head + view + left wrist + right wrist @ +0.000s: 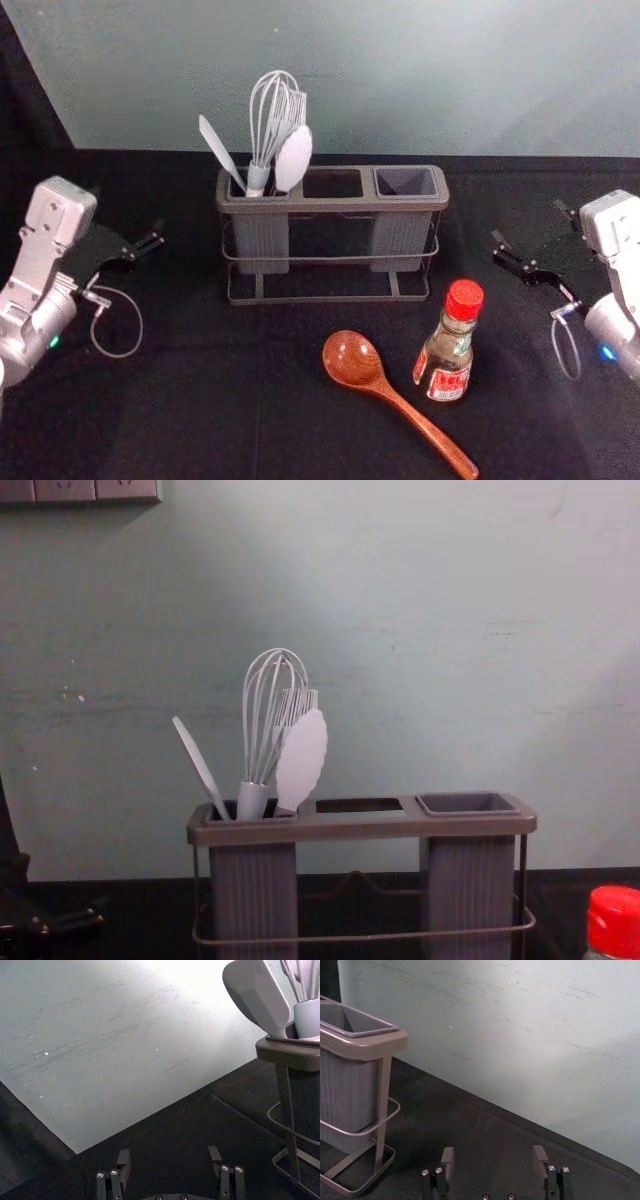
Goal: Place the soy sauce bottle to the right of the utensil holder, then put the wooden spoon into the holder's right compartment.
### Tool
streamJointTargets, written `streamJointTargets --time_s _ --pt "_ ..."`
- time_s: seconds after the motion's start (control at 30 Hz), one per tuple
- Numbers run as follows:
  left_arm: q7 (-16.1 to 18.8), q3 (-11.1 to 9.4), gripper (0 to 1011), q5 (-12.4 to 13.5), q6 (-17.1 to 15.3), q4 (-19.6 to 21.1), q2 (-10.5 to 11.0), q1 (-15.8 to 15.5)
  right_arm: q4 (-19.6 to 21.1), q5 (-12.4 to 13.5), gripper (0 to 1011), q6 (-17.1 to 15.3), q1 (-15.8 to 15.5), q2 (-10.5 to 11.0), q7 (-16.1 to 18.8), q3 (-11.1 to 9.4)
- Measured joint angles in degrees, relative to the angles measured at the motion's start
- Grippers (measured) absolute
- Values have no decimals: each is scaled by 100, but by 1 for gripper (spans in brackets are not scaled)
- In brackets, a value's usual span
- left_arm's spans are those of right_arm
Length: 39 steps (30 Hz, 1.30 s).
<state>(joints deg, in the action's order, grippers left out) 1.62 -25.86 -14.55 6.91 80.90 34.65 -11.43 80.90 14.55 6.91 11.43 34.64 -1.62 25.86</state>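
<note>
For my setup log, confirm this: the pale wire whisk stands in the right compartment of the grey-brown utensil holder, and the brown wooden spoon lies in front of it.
Not right: the head view shows the whisk standing in the left compartment of the holder. The spoon does lie in front.

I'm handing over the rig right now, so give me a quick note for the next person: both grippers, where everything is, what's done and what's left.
Left gripper: open and empty, out to the left of the holder.
Right gripper: open and empty, out to the right of the holder.
Bottle: standing in front of the holder's right end, not beside it.
Wooden spoon: lying on the table, left of the bottle.
Right compartment: empty.
Done: neither step.
Left: bottle to the holder's right, then spoon into the right compartment.
</note>
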Motion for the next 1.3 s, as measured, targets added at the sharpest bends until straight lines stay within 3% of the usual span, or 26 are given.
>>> streamJointTargets --time_s 1.3 --pt "0 0 1011 0 0 0 0 0 0 0 1003 0 0 0 0 0"
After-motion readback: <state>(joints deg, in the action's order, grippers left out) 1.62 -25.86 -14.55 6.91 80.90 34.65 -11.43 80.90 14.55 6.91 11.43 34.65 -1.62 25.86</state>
